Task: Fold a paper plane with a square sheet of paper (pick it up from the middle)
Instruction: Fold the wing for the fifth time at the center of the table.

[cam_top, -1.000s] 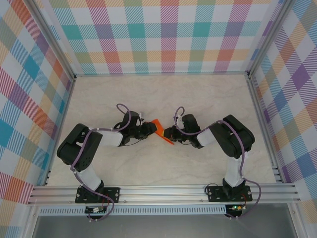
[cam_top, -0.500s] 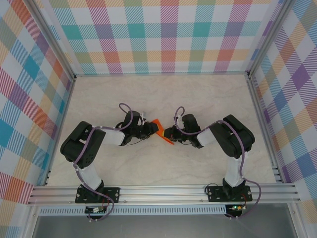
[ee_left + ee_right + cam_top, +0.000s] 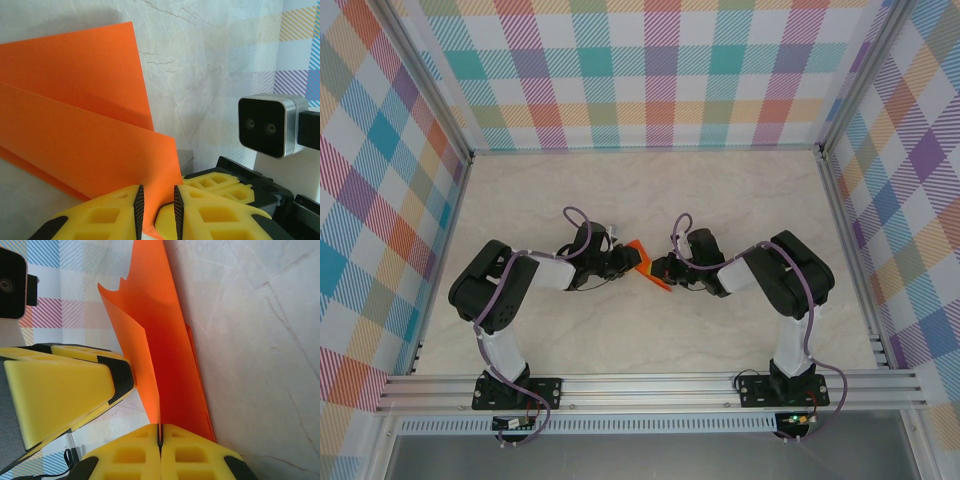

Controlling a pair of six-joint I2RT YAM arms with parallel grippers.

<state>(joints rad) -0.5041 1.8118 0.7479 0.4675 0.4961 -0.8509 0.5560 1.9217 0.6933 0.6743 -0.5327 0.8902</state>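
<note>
Counting one orange sheet [image 3: 642,263], creased into upright flaps, near the middle of the table [image 3: 650,190], between two grippers. Right gripper [image 3: 160,429]: fingers fully closed, pinching the sheet's edge. Left gripper [image 3: 158,195]: fingers a narrow gap apart with a sheet corner inside the gap; the pads possibly touch it, which the wrist view does not confirm.

Centre of table [image 3: 650,190] is blocked: left gripper [image 3: 625,262] and right gripper [image 3: 660,270] are set nose to nose, with paper [image 3: 642,258] standing between them, so hardly any gap is left. Far half is open up to back wall [image 3: 650,70]. Flanks are closed off by side walls [image 3: 380,200] and posts [image 3: 428,90], and the near edge is barred by rail [image 3: 650,385].
</note>
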